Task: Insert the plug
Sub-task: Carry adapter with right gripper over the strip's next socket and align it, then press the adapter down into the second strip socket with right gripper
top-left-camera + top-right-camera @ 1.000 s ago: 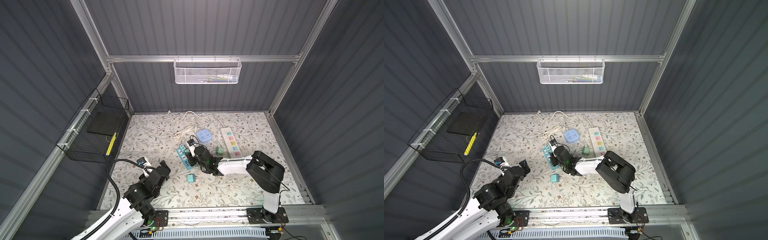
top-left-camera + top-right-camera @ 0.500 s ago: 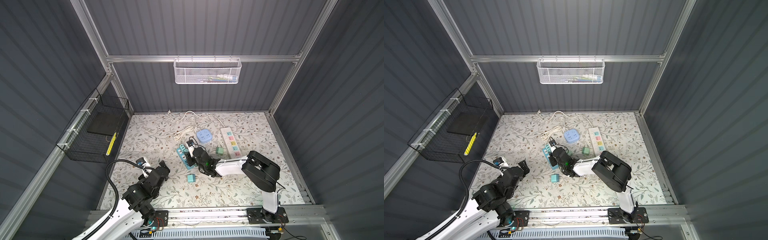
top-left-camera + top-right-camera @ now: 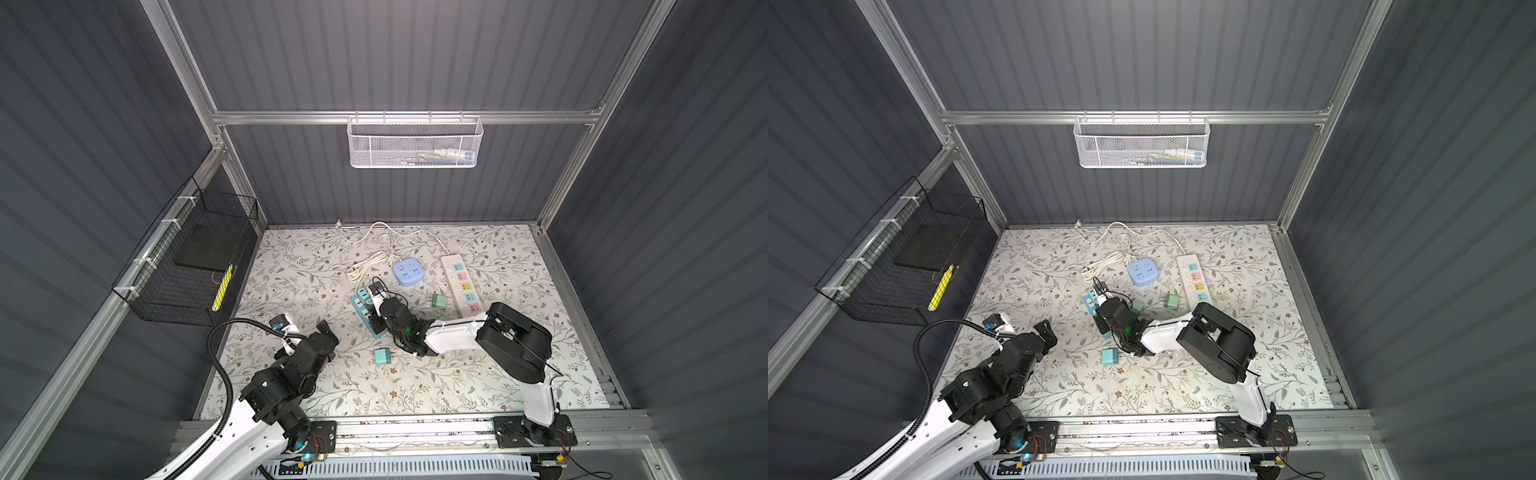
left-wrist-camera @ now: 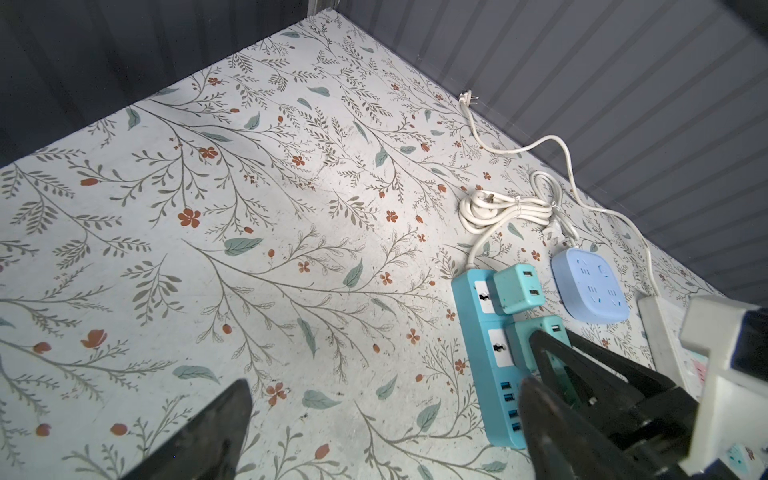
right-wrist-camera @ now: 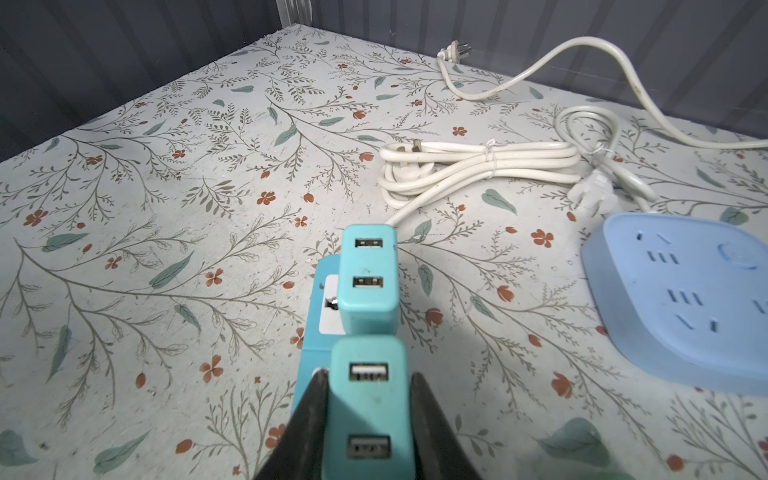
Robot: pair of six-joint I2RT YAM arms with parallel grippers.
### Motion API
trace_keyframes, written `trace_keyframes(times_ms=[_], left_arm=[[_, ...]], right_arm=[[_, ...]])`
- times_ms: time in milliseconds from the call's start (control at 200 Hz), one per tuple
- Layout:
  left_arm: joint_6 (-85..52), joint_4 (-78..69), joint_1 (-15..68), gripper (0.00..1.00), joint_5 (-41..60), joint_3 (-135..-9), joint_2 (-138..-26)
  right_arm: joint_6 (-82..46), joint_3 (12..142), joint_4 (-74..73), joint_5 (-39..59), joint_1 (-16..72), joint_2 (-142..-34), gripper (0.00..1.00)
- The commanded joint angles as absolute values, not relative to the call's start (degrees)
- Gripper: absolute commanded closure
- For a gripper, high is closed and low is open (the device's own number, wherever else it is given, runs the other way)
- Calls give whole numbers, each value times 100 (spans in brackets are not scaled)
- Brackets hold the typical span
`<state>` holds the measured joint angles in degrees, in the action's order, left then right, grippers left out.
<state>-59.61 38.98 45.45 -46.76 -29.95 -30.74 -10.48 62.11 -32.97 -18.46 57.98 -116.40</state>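
Left wall: black wire basket (image 3: 187,266), dark pad and a yellow item inside. Left gripper (image 3: 323,332) lower left, jaws wide, holding nothing. Centre: teal power strip (image 4: 486,353) on the surface, one teal adapter (image 5: 365,282) plugged in. Right gripper (image 5: 368,376) jaws clamped on the plug (image 5: 368,419), sitting on the strip just beside that adapter; pins hidden. Loose teal cube (image 3: 382,356) below. Right of it: blue socket block (image 3: 408,272), green adapter (image 3: 439,301), white strip (image 3: 463,282).

We see a blue socket (image 3: 408,272) between a cord (image 3: 368,264) and a white strip (image 3: 462,286), and a basket (image 3: 414,143) on the wall.
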Motion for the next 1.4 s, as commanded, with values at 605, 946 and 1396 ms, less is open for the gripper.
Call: trace_keyframes(times_ms=[605,946,1396], left_arm=[[-6061,4012,4570,0,-4838,-3385,-3094],[-5760,3894,4570,0,-4782,-3691,-3282],[-5529,3814,4570,0,-4790,-3762,-3461]], right_arm=[[-936,6791,-1074,-1383,5774,-11212,43],[-936,7365,-544,-1111,5422,-10709,38],[-1125,7395,-368,-890,5168,-11335,42]])
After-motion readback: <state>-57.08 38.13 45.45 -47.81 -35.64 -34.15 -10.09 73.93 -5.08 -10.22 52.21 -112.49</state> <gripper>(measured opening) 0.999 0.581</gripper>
